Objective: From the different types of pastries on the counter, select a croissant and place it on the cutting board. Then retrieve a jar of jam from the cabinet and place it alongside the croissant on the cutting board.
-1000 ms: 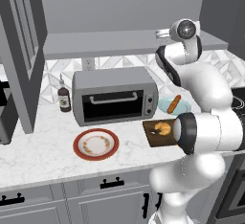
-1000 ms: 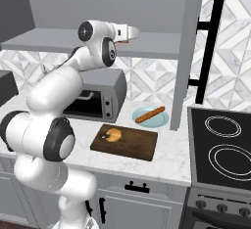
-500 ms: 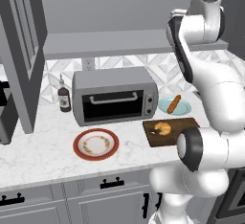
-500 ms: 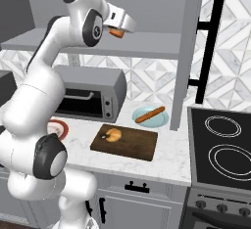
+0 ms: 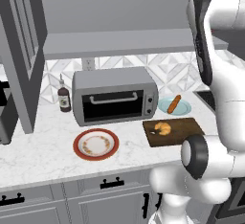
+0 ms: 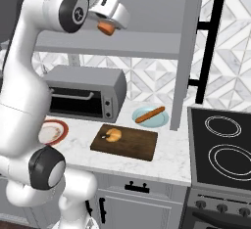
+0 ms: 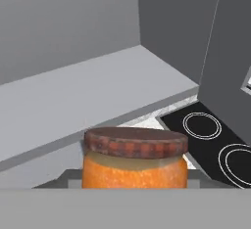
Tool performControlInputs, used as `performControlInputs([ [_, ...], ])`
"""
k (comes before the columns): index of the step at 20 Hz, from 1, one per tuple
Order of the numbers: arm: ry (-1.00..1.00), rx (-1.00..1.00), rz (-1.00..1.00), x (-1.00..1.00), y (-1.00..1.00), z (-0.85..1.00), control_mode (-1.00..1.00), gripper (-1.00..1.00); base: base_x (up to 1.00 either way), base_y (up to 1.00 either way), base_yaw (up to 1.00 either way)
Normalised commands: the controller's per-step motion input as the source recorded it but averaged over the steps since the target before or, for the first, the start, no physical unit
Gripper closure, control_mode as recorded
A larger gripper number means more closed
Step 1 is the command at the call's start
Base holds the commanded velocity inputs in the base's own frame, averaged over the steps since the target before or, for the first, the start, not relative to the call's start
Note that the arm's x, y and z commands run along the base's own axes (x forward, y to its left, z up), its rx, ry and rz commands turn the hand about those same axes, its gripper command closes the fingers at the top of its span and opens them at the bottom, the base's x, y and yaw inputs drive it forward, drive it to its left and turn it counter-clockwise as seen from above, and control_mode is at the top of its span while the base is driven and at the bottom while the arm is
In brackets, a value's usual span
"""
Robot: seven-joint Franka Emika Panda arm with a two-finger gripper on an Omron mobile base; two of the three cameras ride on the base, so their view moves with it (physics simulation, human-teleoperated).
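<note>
Jar of jam (image 6: 106, 28) is up high, clamped in the gripper (image 6: 109, 27), jaws closed on its sides. Seen from the hand cam the jar (image 7: 134, 158) is upright, orange body w/ brownish lid, just off the front edge of the cabinet (image 7: 98, 88) shelf. In the right base view it hangs in front of the shelf's front edge, above the toaster oven (image 6: 83, 92), well clear of the counter (image 6: 169, 153).

Arm pose: reared up tall from the base, upper links near vertical, wrist bent over at the top so the hand points fwd and slightly down toward the shelf edge. In the left base view the arm runs up the right side, shoulder joint dark, low by the counter's front edge.

Croissant (image 5: 162, 128) sits on the cutting board (image 5: 181, 132), near its left end; board lies at the counter's front edge, right of the red-rimmed plate (image 5: 95, 144). Stick pastry (image 5: 174, 104) lies on a blue dish (image 5: 183, 107) toward the back edge, behind the board. Brown bottle (image 5: 63, 97) stands left of the oven, by the back edge.
</note>
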Motion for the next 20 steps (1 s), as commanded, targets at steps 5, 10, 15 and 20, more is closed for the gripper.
performControlInputs([
  [5, -0.01, -0.16, 0.01, -0.58, 0.31, -0.66, -1.0, 1.0, 0.0, 0.0, 0.0],
  [10, 0.0, -0.11, 0.04, -0.81, 0.2, -0.64, -1.0, 1.0, 0.0, 0.0, 0.0],
  [15, 0.0, -0.03, 0.04, -1.0, 0.02, -0.57, -1.0, 1.0, 0.0, 0.0, 0.0],
  [20, 0.0, -0.04, 0.03, -0.84, 0.01, -0.52, -1.0, 1.0, 0.0, 0.0, 0.0],
])
